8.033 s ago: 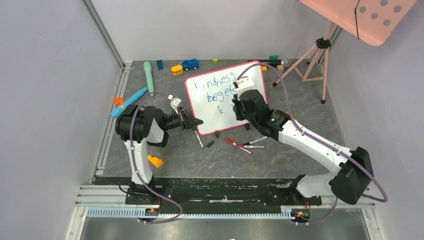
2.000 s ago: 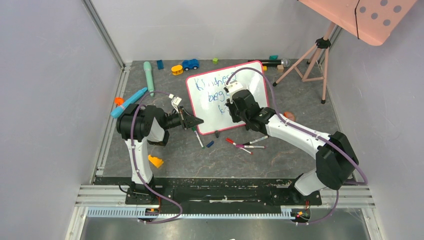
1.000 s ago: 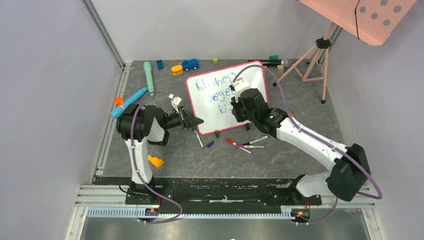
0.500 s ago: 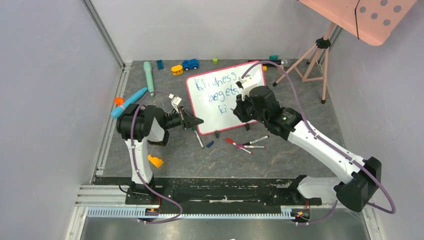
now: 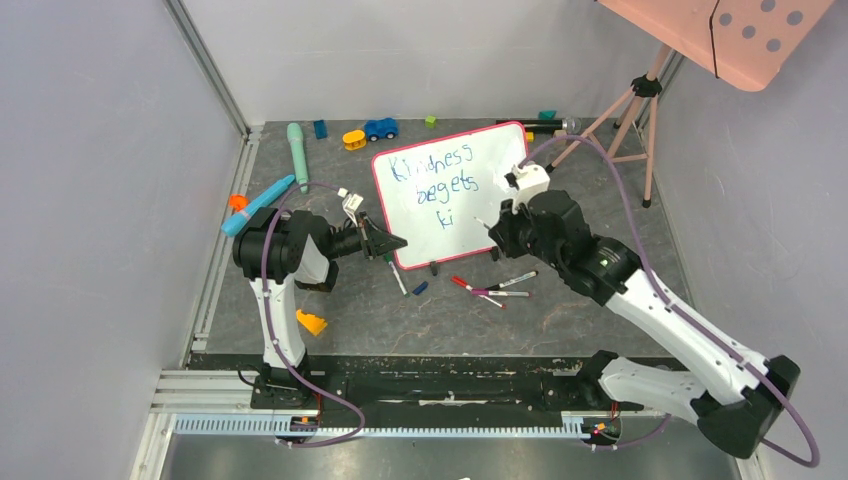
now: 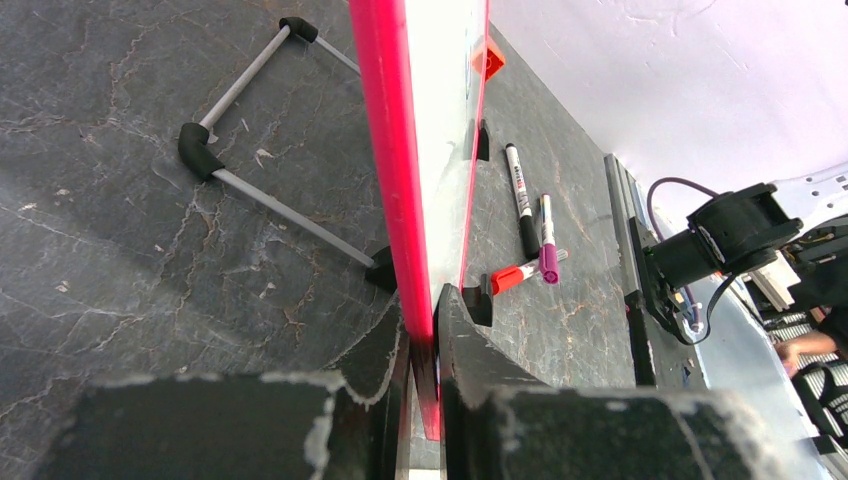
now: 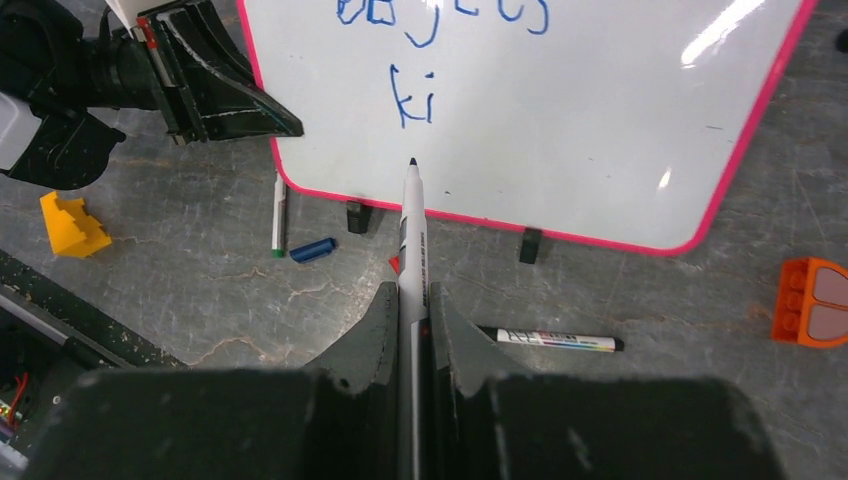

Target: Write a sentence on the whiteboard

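The top external camera looks down from high behind, covering the whole table (image 5: 560,310). The left wrist camera sights close along the edge of the whiteboard (image 6: 395,150); the right wrist camera faces its front. All 3 share that board.

Whiteboard (image 5: 495,165); blue sentence (image 5: 445,190) reads "Kindness begets ki"; three lines

Markers (image 5: 500,293) before whiteboard (image 5: 500,165), toys (image 5: 380,128) behind

The right end effector (image 7: 413,300) pinches a white marker (image 7: 412,230), its dark tip aimed at the whiteboard (image 7: 600,120) just below "ki", the last letters of the blue sentence (image 7: 412,97). The pink-framed board stands on a grey tabletop (image 7: 650,300). The left end effector (image 7: 270,112) is at its lower left edge, and an orange block (image 7: 815,300) sits far right.
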You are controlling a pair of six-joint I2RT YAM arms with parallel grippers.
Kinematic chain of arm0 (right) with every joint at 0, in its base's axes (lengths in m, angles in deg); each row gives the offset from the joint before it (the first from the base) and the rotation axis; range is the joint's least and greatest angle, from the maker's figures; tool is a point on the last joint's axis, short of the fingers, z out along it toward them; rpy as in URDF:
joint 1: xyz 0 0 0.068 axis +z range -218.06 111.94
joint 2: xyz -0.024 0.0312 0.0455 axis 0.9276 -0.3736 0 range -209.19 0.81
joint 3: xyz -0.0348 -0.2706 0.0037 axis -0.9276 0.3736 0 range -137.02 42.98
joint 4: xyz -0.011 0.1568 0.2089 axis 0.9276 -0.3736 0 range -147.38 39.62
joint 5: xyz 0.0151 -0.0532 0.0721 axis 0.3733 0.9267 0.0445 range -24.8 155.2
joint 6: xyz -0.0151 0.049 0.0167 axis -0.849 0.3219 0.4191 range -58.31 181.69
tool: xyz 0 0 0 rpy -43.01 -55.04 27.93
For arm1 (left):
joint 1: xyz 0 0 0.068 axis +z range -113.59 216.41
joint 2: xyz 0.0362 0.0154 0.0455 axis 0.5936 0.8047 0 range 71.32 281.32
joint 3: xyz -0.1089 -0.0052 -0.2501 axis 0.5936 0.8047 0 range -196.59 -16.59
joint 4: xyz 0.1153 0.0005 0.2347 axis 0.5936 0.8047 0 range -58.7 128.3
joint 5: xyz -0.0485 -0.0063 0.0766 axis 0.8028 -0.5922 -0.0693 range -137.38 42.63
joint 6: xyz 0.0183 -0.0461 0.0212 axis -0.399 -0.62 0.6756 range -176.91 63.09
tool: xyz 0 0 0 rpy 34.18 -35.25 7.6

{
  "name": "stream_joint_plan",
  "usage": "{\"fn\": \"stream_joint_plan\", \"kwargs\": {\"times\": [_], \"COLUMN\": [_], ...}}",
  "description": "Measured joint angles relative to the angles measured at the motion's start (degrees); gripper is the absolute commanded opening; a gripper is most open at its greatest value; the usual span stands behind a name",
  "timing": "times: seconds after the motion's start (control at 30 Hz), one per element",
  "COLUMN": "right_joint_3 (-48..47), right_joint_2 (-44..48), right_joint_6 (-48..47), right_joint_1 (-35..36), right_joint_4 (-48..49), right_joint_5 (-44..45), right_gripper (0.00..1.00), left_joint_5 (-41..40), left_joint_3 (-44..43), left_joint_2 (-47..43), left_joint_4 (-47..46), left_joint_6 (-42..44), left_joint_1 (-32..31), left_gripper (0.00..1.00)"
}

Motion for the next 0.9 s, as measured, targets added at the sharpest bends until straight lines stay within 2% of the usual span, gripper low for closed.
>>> {"fn": "stream_joint_plan", "kwargs": {"times": [0.23,0.9], "right_joint_3": [4.37,6.08], "right_joint_2": [6.23,3.28], "right_joint_6": [0.44,-0.92], "right_joint_1": [-0.04,-0.04], "right_joint_4": [-1.86,-1.64], "right_joint_5": [2.03,1.57], "right_gripper": [0.00,0.00], "left_joint_5": [0.00,0.63], "left_joint_3": [0.20,0.04], "left_joint_2": [-0.11,-0.33], "left_joint_4": [0.00,0.07], "left_joint_6": [0.04,1.27], "left_joint_1": [0.00,0.00], "left_gripper": [0.03,0.03]}}
